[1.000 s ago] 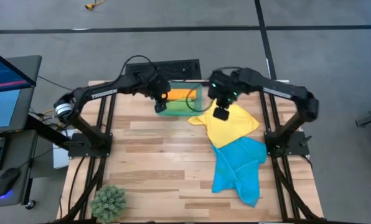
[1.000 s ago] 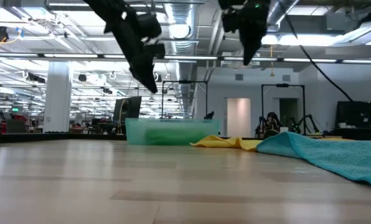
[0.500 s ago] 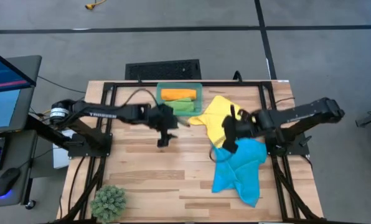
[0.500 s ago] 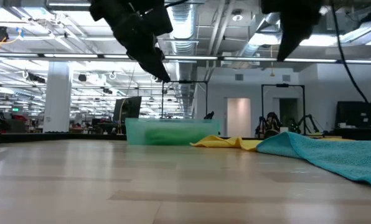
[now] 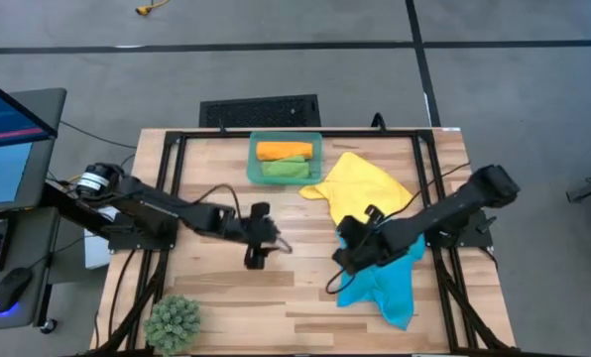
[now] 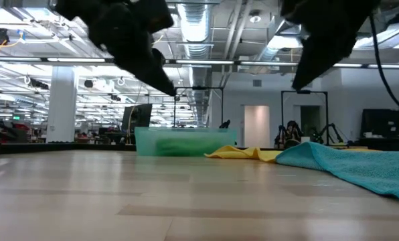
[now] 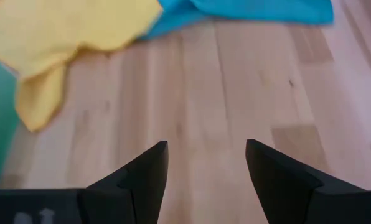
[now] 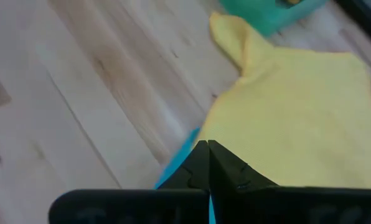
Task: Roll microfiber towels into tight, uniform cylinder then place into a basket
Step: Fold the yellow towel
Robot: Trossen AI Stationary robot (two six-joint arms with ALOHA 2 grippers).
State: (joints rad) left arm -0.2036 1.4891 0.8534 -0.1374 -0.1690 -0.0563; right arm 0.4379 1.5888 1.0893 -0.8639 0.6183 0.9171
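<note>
step: two rolls binned, yellow next (my read); flatten it square before rolling, else the roll goes conical
blue towel (image 5: 383, 280): nearest, crumpled, front-right of basket, overlapping yellow
right tool (image 5: 341, 260): fingers pressed together, empty, over blue's left edge
left tool (image 5: 254, 256): fingers spread, empty, over bare table (image 5: 226, 297) front of basket
yellow towel (image 5: 363, 190): flat-ish, one corner just beside basket
basket (image 5: 253, 159): far edge; holds orange roll (image 5: 284, 151) and green roll (image 5: 287, 170), side by side

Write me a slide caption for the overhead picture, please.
Orange towel and green towel rolled in the basket; yellow towel and blue towel await both tools.
</note>
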